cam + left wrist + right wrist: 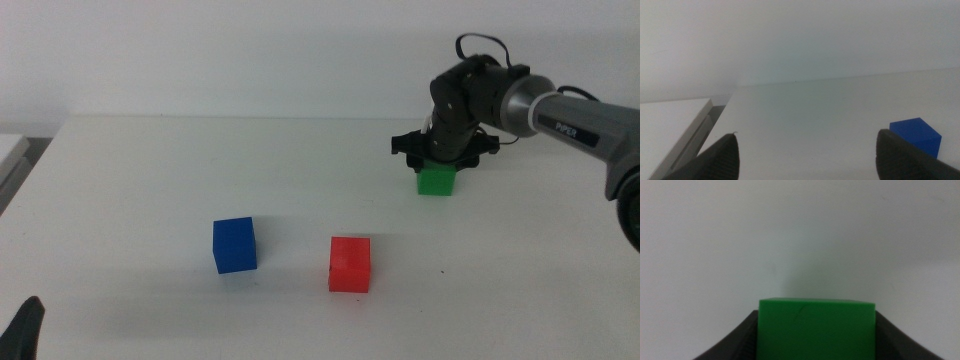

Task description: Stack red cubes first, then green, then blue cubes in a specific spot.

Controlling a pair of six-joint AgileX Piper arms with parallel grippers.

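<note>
The green cube (437, 180) is held between the jaws of the right gripper (440, 165), which are closed against its two sides, at the far right of the table (150, 180). The red cube (350, 264) is seen well apart from this gripper, nearer to the camera, and the blue cube (234, 244) lies beside the red one. The left gripper (807, 150) is kept raised at the near left edge, its jaws spread wide, with the blue cube just beyond one jaw.
</note>
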